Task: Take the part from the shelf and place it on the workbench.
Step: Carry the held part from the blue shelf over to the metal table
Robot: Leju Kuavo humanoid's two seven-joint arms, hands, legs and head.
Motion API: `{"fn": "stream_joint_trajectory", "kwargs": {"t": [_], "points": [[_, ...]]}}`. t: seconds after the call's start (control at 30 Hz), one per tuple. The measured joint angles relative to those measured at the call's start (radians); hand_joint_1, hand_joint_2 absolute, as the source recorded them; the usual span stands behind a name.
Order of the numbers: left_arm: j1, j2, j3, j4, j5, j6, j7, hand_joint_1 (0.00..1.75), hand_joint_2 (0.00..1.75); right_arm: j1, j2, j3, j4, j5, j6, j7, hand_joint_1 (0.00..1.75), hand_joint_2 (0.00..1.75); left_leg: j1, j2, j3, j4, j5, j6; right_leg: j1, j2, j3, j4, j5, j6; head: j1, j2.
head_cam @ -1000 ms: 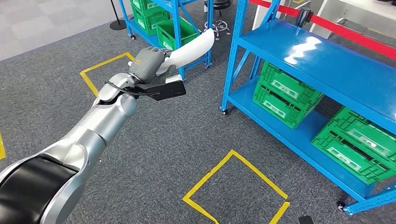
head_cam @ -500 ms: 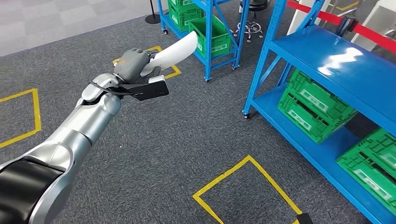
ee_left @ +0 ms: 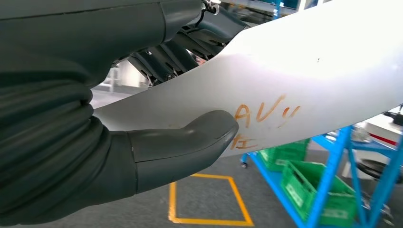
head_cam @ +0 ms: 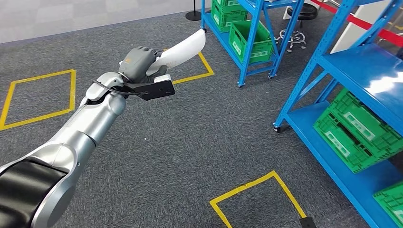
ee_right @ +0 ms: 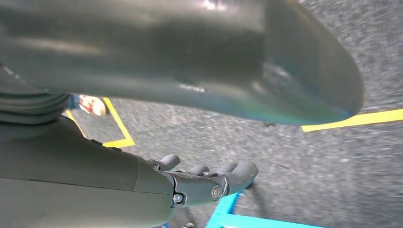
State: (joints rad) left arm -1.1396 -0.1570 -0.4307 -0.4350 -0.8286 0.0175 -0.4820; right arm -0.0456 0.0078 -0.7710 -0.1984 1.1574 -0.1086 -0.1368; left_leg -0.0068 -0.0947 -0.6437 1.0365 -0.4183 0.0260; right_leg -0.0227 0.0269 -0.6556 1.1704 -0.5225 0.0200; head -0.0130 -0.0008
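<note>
Nearest us in the head view, the silver left arm (head_cam: 71,137) ran forward and up to the left hand (head_cam: 139,64), which was clamped on the narrow end of a long, curved white part (head_cam: 183,47) held out in the air above the grey carpet (head_cam: 190,137), well apart from any shelf. The right hand (ee_right: 209,183) hung low over the carpet, its fingers gently curled with nothing in them. We judged the part light and stiff, a smooth thin shell, since one hand carried it from one end without visible sag; the glossy skin looked slippery, so a hold closer to its middle would steady it better when setting it down. The left wrist view gave what the head view did not: the thumb (ee_left: 185,142) pressed flat on the part's face beside orange handwritten marks (ee_left: 266,116), darker fingers wrapped behind. The head view alone gave the layout. Yellow tape squares (head_cam: 259,199) marked the floor, a blue shelf unit (head_cam: 361,95) with green crates (head_cam: 354,130) stood to the right, and a further blue rack (head_cam: 252,28) with crates stood beyond.
</note>
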Motion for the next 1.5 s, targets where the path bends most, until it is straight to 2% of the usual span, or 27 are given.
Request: {"fn": "stream_joint_trajectory", "kwargs": {"t": [0.07,0.1,0.17,0.2,0.27,0.33,0.4,0.43,0.47,0.53,0.6,0.67,0.7,0.77,0.83,0.9,0.93,1.0,1.03,1.1,1.13,1.2,1.27,1.33,1.4,1.43,1.5], "points": [[-0.002,-0.001,0.0,-0.001,-0.002,0.002,0.007,1.75,1.75,0.0,0.0,0.0,0.0,-0.001,0.0,-0.001,0.0,0.0,0.0,-0.026,-0.005,0.005,0.0,-0.01,-0.001,0.034,0.043,-0.103,0.04,-0.001,0.0,0.0],[-0.002,-0.002,0.0,-0.001,-0.004,0.006,0.014,1.75,1.75,-0.001,0.0,0.0,0.0,-0.002,0.0,-0.001,0.0,0.0,0.001,-0.037,-0.008,0.004,0.002,-0.016,0.0,0.04,0.051,-0.12,0.041,-0.003,0.0,0.0],[-0.003,0.001,0.0,-0.001,-0.007,0.018,0.026,1.75,1.75,-0.002,0.001,0.0,0.0,-0.001,0.0,-0.002,0.0,0.0,0.002,-0.058,-0.014,0.0,0.008,-0.031,0.001,0.018,0.055,-0.123,0.044,-0.011,0.0,0.0],[-0.004,0.003,0.0,-0.001,-0.005,0.023,0.03,1.75,1.75,-0.004,0.001,0.0,0.0,0.0,-0.001,-0.003,0.0,0.0,0.001,-0.05,-0.019,0.003,0.005,-0.036,0.0,0.007,0.057,-0.127,0.047,-0.017,-0.001,0.0],[-0.008,0.007,0.0,-0.001,-0.001,0.027,0.031,1.75,1.75,-0.005,0.002,-0.002,0.0,0.004,-0.003,-0.008,0.0,0.0,-0.004,0.007,-0.048,0.059,-0.03,-0.044,-0.002,-0.016,0.06,-0.134,0.052,-0.03,-0.007,0.0],[-0.01,0.006,0.0,0.001,0.001,0.027,0.032,1.75,1.75,-0.002,0.003,-0.006,0.0,0.006,-0.004,-0.01,0.0,0.0,-0.003,0.069,-0.107,0.187,-0.093,-0.049,0.003,-0.041,0.06,-0.134,0.051,-0.037,-0.012,0.0],[-0.007,0.005,0.0,0.005,0.001,0.027,0.031,1.75,1.75,-0.001,0.003,-0.013,0.0,0.006,-0.004,-0.01,0.0,0.0,0.002,0.085,-0.148,0.276,-0.119,-0.053,0.005,-0.068,0.061,-0.134,0.049,-0.039,-0.013,0.0],[-0.006,0.005,0.0,0.007,0.001,0.028,0.031,1.75,1.75,-0.001,0.003,-0.015,0.0,0.006,-0.004,-0.01,0.0,0.0,0.004,0.088,-0.141,0.266,-0.105,-0.053,0.005,-0.081,0.062,-0.134,0.048,-0.039,-0.013,0.0],[-0.005,0.005,0.0,0.008,0.001,0.028,0.031,1.75,1.75,-0.001,0.003,-0.016,0.0,0.006,-0.004,-0.01,0.0,0.0,0.005,0.095,-0.113,0.216,-0.077,-0.053,0.005,-0.093,0.064,-0.134,0.046,-0.037,-0.013,0.0],[-0.007,0.004,0.0,0.008,0.001,0.028,0.031,1.75,1.75,-0.001,0.003,-0.017,0.0,0.006,-0.004,-0.01,0.0,0.0,-0.001,0.14,-0.033,0.074,-0.027,-0.045,0.008,-0.116,0.071,-0.133,0.04,-0.031,-0.012,0.0],[-0.009,0.002,0.0,0.007,0.002,0.029,0.031,1.75,1.75,-0.002,0.003,-0.017,0.0,0.005,-0.004,-0.01,0.0,0.0,-0.009,0.169,0.008,0.002,-0.013,-0.032,0.012,-0.137,0.077,-0.133,0.035,-0.022,-0.012,0.0],[-0.011,0.002,0.0,0.007,0.002,0.03,0.031,1.75,1.75,-0.005,0.004,-0.018,0.0,0.005,-0.004,-0.01,0.0,0.0,-0.012,0.149,0.009,-0.003,-0.012,-0.021,0.013,-0.16,0.085,-0.135,0.031,-0.011,-0.012,0.0],[-0.012,0.003,0.0,0.006,0.002,0.03,0.031,1.75,1.75,-0.006,0.005,-0.018,0.0,0.005,-0.004,-0.01,0.0,0.0,-0.011,0.135,0.01,-0.006,-0.01,-0.016,0.01,-0.156,0.088,-0.133,0.027,-0.005,-0.011,0.0],[-0.017,0.0,0.0,0.005,0.002,0.031,0.031,1.75,1.75,-0.008,0.006,-0.018,0.0,0.006,-0.004,-0.01,0.0,0.0,-0.004,0.111,0.014,-0.012,-0.005,-0.004,0.005,-0.105,0.071,-0.085,-0.006,0.004,-0.01,0.0],[-0.019,-0.006,0.0,0.005,0.002,0.031,0.031,1.75,1.75,-0.004,0.006,-0.019,0.0,0.005,-0.004,-0.01,0.0,0.0,0.0,0.085,0.014,-0.013,-0.003,0.003,0.002,-0.044,0.012,0.038,-0.066,0.009,-0.007,0.0],[-0.015,-0.01,0.0,0.008,0.002,0.031,0.031,1.75,1.75,-0.001,0.005,-0.021,0.0,0.005,-0.004,-0.01,0.0,0.0,0.0,0.055,0.012,-0.01,-0.003,0.005,0.003,-0.03,-0.047,0.143,-0.094,0.011,-0.005,0.0],[-0.013,-0.01,0.0,0.009,0.002,0.031,0.031,1.75,1.75,-0.001,0.006,-0.022,0.0,0.006,-0.004,-0.01,0.0,0.0,0.0,0.04,0.011,-0.008,-0.003,0.004,0.002,-0.028,-0.054,0.145,-0.081,0.011,-0.005,0.0],[-0.012,-0.01,0.0,0.01,0.002,0.031,0.032,1.75,1.75,-0.001,0.006,-0.023,0.0,0.006,-0.004,-0.01,0.0,0.0,0.002,0.011,0.009,-0.001,-0.004,0.001,-0.002,-0.012,-0.01,0.036,-0.01,0.01,-0.005,0.0],[-0.013,-0.011,0.0,0.01,0.003,0.032,0.031,1.75,1.75,-0.001,0.006,-0.024,0.0,0.006,-0.004,-0.01,0.0,0.0,0.002,-0.002,0.007,0.002,-0.004,-0.004,-0.005,0.014,0.021,-0.032,0.016,0.01,-0.005,0.0],[-0.015,-0.013,0.0,0.01,0.003,0.034,0.032,1.75,1.75,-0.001,0.006,-0.024,0.0,0.005,-0.004,-0.01,0.0,0.0,0.004,-0.027,-0.002,0.006,-0.001,-0.018,-0.008,0.049,0.056,-0.115,0.038,0.009,-0.005,0.0],[-0.015,-0.014,0.0,0.01,0.003,0.036,0.033,1.75,1.75,-0.002,0.006,-0.024,0.0,0.005,-0.005,-0.01,0.0,0.0,0.005,-0.039,-0.007,0.004,0.003,-0.026,-0.006,0.052,0.059,-0.122,0.035,0.006,-0.005,0.0],[-0.015,-0.012,0.0,0.01,0.003,0.039,0.037,1.75,1.75,-0.003,0.006,-0.025,0.0,0.006,-0.006,-0.011,0.0,0.0,0.008,-0.053,-0.014,-0.001,0.01,-0.041,-0.004,0.026,0.062,-0.127,0.043,-0.006,-0.005,0.0],[-0.016,-0.007,0.0,0.01,0.003,0.041,0.04,1.75,1.75,-0.004,0.006,-0.025,0.0,0.01,-0.005,-0.013,0.0,0.0,0.005,-0.003,-0.034,0.033,-0.012,-0.05,-0.005,0.001,0.067,-0.137,0.05,-0.021,-0.01,0.0],[-0.015,-0.005,0.0,0.01,0.003,0.042,0.041,1.75,1.75,-0.001,0.006,-0.025,0.0,0.014,-0.003,-0.013,0.0,0.0,0.003,0.065,-0.086,0.146,-0.073,-0.057,-0.002,-0.025,0.07,-0.142,0.051,-0.031,-0.017,0.0],[-0.009,-0.002,0.0,0.01,0.004,0.042,0.042,1.75,1.75,0.002,0.006,-0.025,0.0,0.018,-0.003,-0.013,0.0,0.0,0.006,0.083,-0.141,0.264,-0.117,-0.062,0.0,-0.054,0.07,-0.141,0.049,-0.034,-0.017,0.0],[-0.006,0.0,0.0,0.01,0.004,0.042,0.042,1.75,1.75,0.003,0.006,-0.025,0.0,0.019,-0.003,-0.014,0.0,0.0,0.007,0.085,-0.146,0.28,-0.115,-0.063,0.001,-0.067,0.07,-0.141,0.048,-0.034,-0.017,0.0],[-0.004,0.005,0.0,0.009,0.006,0.041,0.042,1.75,1.75,0.003,0.006,-0.025,0.0,0.022,-0.005,-0.015,0.0,0.0,0.007,0.102,-0.096,0.192,-0.066,-0.06,0.001,-0.094,0.073,-0.14,0.045,-0.032,-0.017,0.0]]}}
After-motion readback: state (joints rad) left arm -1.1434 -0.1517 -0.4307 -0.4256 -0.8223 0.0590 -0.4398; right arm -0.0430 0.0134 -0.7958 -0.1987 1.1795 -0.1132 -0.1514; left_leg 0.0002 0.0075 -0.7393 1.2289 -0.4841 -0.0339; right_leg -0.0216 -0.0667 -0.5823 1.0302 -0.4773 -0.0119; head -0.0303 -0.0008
